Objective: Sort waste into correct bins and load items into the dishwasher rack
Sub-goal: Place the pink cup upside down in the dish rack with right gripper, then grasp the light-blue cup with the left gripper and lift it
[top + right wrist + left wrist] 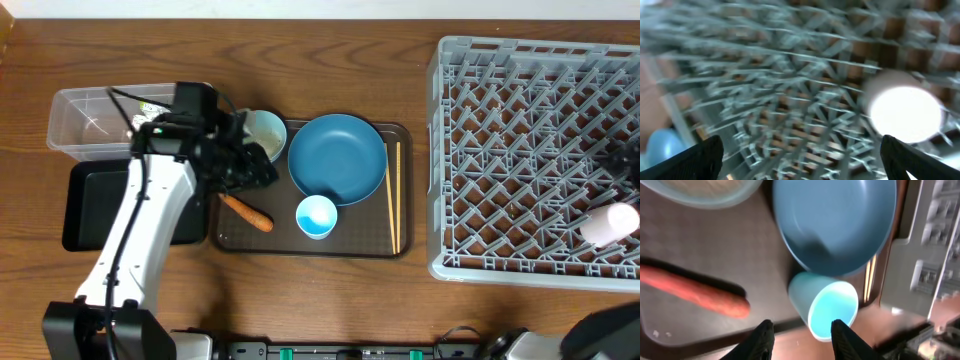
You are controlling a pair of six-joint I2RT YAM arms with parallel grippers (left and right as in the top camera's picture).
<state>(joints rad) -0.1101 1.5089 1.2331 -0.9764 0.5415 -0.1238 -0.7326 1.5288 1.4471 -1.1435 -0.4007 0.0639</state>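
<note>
The right tool (800, 157), spread wide and empty, hangs above the pale pink plastic cup (610, 223) lying in the grey pegged plastic rack (520, 150), while the left tool (801, 340), parted and empty, hovers by the light blue plastic cup (832, 307) on the dark brown serving tray (700, 245).

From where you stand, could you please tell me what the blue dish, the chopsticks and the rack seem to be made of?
The blue dish looks like matte plastic or melamine: even colour, soft sheen. The chopsticks look like bare wood: pale tan, no shine. The rack looks like moulded grey plastic: uniform lattice with pegs.
</note>
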